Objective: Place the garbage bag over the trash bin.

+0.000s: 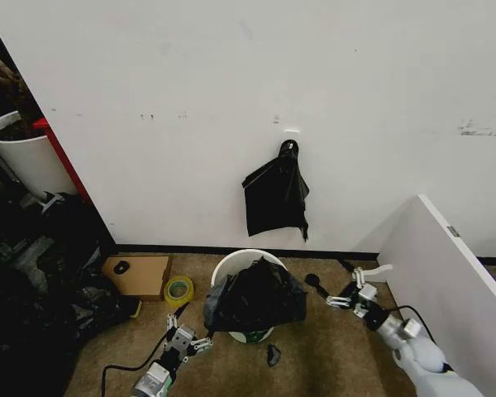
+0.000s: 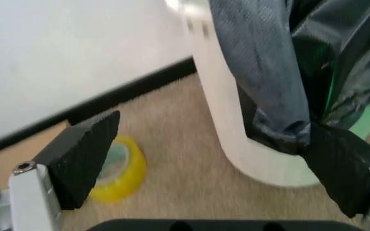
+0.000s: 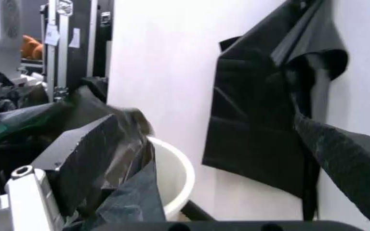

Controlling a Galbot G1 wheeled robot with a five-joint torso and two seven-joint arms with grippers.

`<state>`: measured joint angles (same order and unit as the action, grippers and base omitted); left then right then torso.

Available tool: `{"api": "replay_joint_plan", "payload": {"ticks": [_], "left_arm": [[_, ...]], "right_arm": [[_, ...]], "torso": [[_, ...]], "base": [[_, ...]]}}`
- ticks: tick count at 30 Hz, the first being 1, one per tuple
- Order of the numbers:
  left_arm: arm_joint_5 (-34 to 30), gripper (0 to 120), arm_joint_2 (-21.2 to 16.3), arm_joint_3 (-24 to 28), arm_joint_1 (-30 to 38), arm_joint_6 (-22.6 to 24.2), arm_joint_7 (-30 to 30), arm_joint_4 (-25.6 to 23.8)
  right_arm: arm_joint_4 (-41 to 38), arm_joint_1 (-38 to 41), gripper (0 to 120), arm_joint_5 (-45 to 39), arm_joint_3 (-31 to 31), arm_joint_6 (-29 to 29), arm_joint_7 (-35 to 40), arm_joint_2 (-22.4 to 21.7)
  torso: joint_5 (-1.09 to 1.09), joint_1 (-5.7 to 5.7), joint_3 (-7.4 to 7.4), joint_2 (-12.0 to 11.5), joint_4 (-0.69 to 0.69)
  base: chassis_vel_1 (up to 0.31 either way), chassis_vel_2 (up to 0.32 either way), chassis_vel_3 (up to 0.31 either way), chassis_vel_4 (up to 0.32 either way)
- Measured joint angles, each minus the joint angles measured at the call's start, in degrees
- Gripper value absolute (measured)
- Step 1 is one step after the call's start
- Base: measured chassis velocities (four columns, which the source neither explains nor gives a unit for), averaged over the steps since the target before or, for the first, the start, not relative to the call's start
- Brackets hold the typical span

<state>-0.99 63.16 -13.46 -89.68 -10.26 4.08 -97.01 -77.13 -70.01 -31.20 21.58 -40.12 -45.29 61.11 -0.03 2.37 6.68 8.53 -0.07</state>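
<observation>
On the beige carpet close to the white wall, the trash bin [image 1: 241, 263] is seen, a round cream-white plastic bucket with tapered sides and a rolled rim. The garbage bag [image 1: 256, 298], thin, glossy and full of crinkles, is draped loosely over the near part of the bin and hangs down its outer side, while the far arc of the rim at about 12 o'clock is left uncovered. The left gripper [image 1: 188, 337] is held above the carpet at about 8 o'clock from the bin, just beside the hanging bag; its two dark wedge-shaped fingers [image 2: 85, 156] are spread apart and nothing is held between them, though in the left wrist view one pad lies close to a hanging fold of the bag. The right gripper [image 1: 347, 291] is placed at about 3 o'clock from the bin, near it but apart, and its fingers are also opened wide with nothing clamped. A flat black bag bundle [image 1: 275, 196] with a knotted top is hung on the wall above the bin, at 12 o'clock. A roll of yellow tape [image 1: 178, 290] lies on the carpet at about 9 o'clock from the bin, and a flat cardboard box [image 1: 139, 275] is seen farther out on the same side. A small black scrap [image 1: 273, 355] is lying on the carpet at about 6 o'clock from the bin.
</observation>
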Motion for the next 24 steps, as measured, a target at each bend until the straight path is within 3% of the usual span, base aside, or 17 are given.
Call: {"api": "replay_joint_plan", "payload": {"ticks": [7, 12, 17, 19, 20, 22, 24], "left_arm": [[0.33, 100, 0.21, -0.17, -0.05, -0.35, 1.0, 1.09], [2.33, 100, -0.76, -0.7, 0.68, -6.57, -3.15, 1.37], [4.98, 100, -1.3, -1.48, 3.49, -15.91, -14.93, 4.49], [5.52, 100, -1.22, -1.72, 4.2, -17.98, -20.39, 5.74], [5.52, 100, -1.22, -1.72, 4.2, -17.98, -20.39, 5.74], [6.04, 100, -0.89, -2.29, 5.02, -20.44, -27.27, 7.3], [7.61, 100, -0.59, -2.68, 5.66, -22.16, -29.7, 8.81]], "right_arm": [[0.16, -1.27, 100, 0.48, 0.7, -0.65, -0.65, 0.07], [-0.21, -2.05, 100, 0.64, 0.97, -0.88, -1.12, 0.01], [-0.26, -2.08, 100, 1.18, 1.08, -0.88, -1.82, 0.36], [-0.26, -2.2, 100, 1.8, 1.03, -0.88, -2.32, 0.63], [-0.26, -2.2, 100, 1.8, 1.03, -0.88, -2.32, 0.63], [-0.18, -2.39, 100, 2.35, 0.83, -0.88, -2.57, 0.84], [-0.03, -2.53, 100, 2.86, 0.73, -0.89, -2.65, 0.98]], "torso": [[0.01, 0.0, 0.0, 0.0, 0.0], [0.02, 0.0, 0.0, 0.0, 0.0], [0.01, 0.0, 0.0, 0.0, -0.01], [-0.01, 0.0, 0.0, 0.0, 0.0], [-0.01, 0.0, 0.0, 0.0, 0.0], [0.02, 0.0, 0.0, 0.0, 0.0], [-0.01, 0.0, 0.0, 0.0, 0.0]], "base": [[0.0, 0.0, 0.0, 0.0], [0.0, 0.0, 0.0, 0.0], [0.0, 0.0, 0.0, 0.0], [0.0, 0.0, 0.0, 0.0], [0.0, 0.0, 0.0, 0.0], [0.0, 0.0, 0.0, 0.0], [0.0, 0.0, 0.0, 0.0]]}}
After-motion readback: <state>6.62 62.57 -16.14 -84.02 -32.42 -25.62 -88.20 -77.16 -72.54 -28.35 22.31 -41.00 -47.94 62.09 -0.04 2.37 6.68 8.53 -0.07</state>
